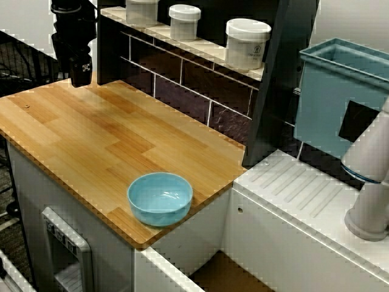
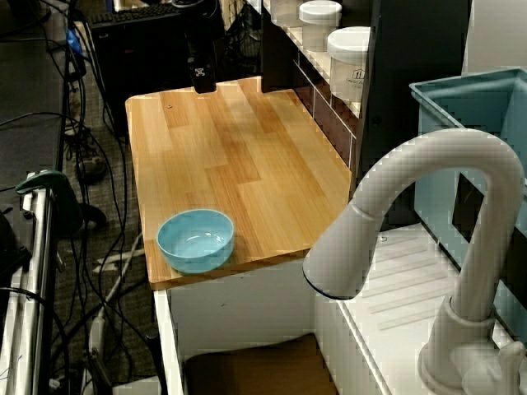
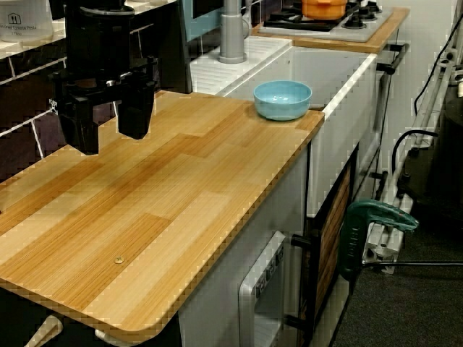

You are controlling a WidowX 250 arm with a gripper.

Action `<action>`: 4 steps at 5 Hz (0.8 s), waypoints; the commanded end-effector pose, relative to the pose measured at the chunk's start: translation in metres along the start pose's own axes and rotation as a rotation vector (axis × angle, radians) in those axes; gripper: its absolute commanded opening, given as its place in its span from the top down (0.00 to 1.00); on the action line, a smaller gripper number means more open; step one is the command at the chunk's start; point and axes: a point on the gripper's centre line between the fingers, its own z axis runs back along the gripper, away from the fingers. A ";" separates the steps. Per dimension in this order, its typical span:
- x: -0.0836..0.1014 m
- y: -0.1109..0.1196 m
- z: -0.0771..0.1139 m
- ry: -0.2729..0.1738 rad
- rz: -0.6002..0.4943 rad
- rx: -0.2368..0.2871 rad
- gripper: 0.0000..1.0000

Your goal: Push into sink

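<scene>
A small light blue bowl [image 1: 160, 198] [image 2: 196, 239] [image 3: 282, 99] sits upright on the wooden counter [image 1: 91, 134], at the corner beside the sink. The sink [image 1: 228, 277] [image 2: 251, 370] lies just past that counter edge; only part of its brown floor and white wall shows. My black gripper [image 1: 80, 76] [image 2: 203, 81] [image 3: 108, 126] hangs above the far back end of the counter, a long way from the bowl. Its two fingers [image 3: 136, 112] stand apart, open, with nothing between them.
A white faucet [image 1: 371, 182] [image 2: 445, 214] arches over the sink's back side, next to a ribbed white drainboard [image 1: 298, 188]. A tall teal bin [image 1: 340, 97] stands behind it. White jars [image 1: 246, 42] line the shelf along the tiled wall. A stove with an orange pot [image 3: 325, 7] lies beyond the sink.
</scene>
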 end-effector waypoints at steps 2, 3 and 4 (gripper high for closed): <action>-0.021 -0.025 0.006 0.010 -0.137 0.001 0.00; -0.039 -0.045 0.014 -0.003 -0.199 0.042 0.00; -0.036 -0.052 0.019 -0.011 -0.303 0.028 0.00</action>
